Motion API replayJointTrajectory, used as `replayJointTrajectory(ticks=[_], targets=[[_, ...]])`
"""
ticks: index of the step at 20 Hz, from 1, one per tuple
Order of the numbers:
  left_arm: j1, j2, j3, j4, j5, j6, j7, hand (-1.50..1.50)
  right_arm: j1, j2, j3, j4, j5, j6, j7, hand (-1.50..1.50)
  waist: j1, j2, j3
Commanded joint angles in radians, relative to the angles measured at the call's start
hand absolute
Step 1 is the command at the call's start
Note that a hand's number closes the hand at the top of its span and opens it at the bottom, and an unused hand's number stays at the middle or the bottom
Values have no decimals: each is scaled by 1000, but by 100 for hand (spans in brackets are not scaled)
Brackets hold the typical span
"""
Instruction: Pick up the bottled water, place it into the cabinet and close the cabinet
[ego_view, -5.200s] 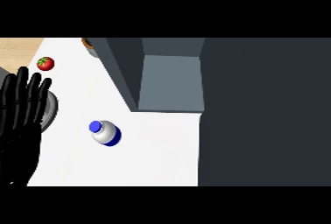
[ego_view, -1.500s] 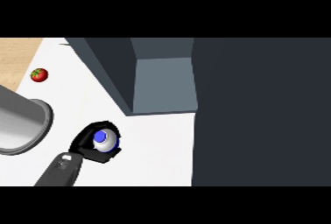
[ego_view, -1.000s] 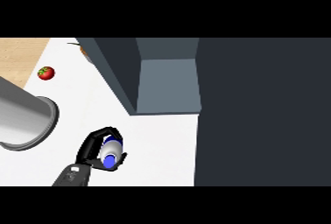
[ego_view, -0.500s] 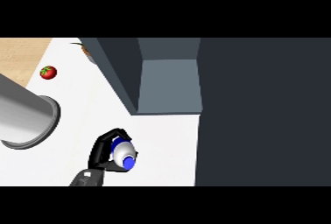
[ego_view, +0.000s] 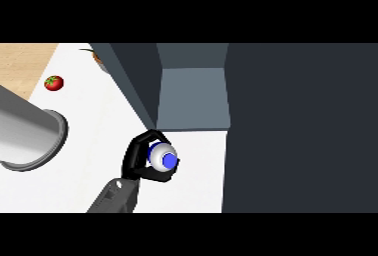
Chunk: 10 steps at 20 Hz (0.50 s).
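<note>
I'm looking at the white water bottle with the round blue cap (ego_view: 165, 157), sitting low and just left of centre in the frame. I'm seeing it from above, cap toward me. So I'm reading its long axis as running up at the camera, roughly upright, perhaps tipping a touch toward the lower right. The black left hand (ego_view: 134, 159) is wrapping it from the left. Its fingers are arching over the top edge and curling under the lower edge, so the hand is closed round the bottle. Its grey forearm (ego_view: 112, 197) is coming in from the lower left.

What matters for the next move is the dark grey-blue cabinet (ego_view: 295, 125), which is filling the right half of the frame. A lighter grey panel (ego_view: 192, 97), which I'm taking to be the open compartment, is lying straight up-frame from the bottle and a shade to the right, quite near. The dark slab on that panel's left is ending just beside the fingertips. I'm judging the carry as a short push up-frame with a slight drift right, keeping clear of that slab's corner.

The white counter (ego_view: 81, 175) is spreading out under and to the left of the hand. A big grey cylinder (ego_view: 29, 135) is crowding the left edge. It's a separate object standing on the counter. A small red tomato (ego_view: 53, 82) is sitting well apart in the upper left, by a wooden surface (ego_view: 22, 65).
</note>
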<state>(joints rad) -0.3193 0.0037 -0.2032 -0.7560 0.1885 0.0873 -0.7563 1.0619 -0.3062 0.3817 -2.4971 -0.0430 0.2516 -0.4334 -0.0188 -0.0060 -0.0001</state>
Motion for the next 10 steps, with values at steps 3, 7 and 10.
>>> replayJointTrajectory(ticks=[3,7,10], targets=[[-99,-4,-152,-139,119,172,211,150,64,-33,-40,-145,-53,5,16,-150,-8,2,0],[-205,-4,-174,-129,166,266,290,150,68,-37,-77,-143,-94,8,11,-150,-10,6,0],[-284,-4,-251,-117,221,374,332,150,-16,-14,-68,-125,-83,-9,48,-150,-9,11,-1]])
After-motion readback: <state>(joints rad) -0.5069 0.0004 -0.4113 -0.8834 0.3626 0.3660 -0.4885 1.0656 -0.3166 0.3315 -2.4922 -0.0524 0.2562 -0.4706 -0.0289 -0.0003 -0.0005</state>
